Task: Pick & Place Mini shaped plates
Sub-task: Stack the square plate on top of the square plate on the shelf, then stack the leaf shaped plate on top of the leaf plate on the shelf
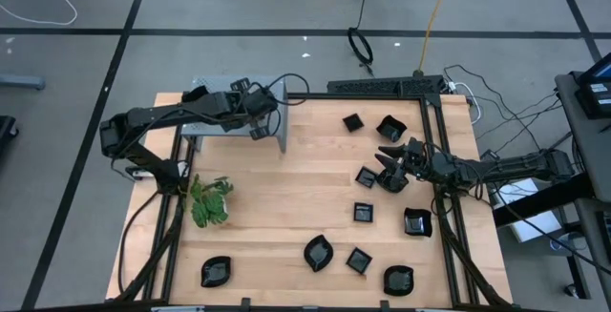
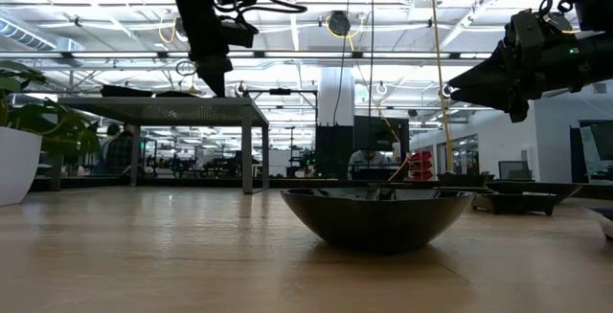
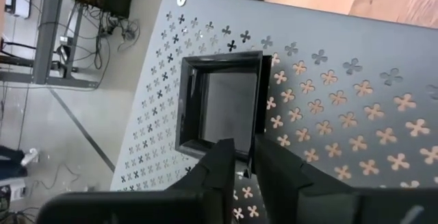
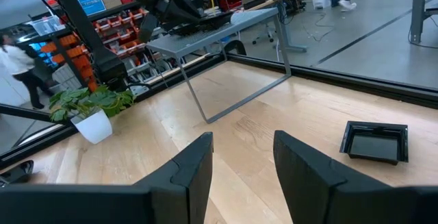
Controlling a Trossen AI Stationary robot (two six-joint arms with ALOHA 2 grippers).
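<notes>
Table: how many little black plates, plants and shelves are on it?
Black mini plates on the wood: 10
Black square plate on the shelf: 1
Green plant: 1
Grey perforated shelf: 1
Total: 13

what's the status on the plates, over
Left gripper over grey shelf, fingers astride square plate rim. Right gripper open above table. Nothing in the way.
</notes>
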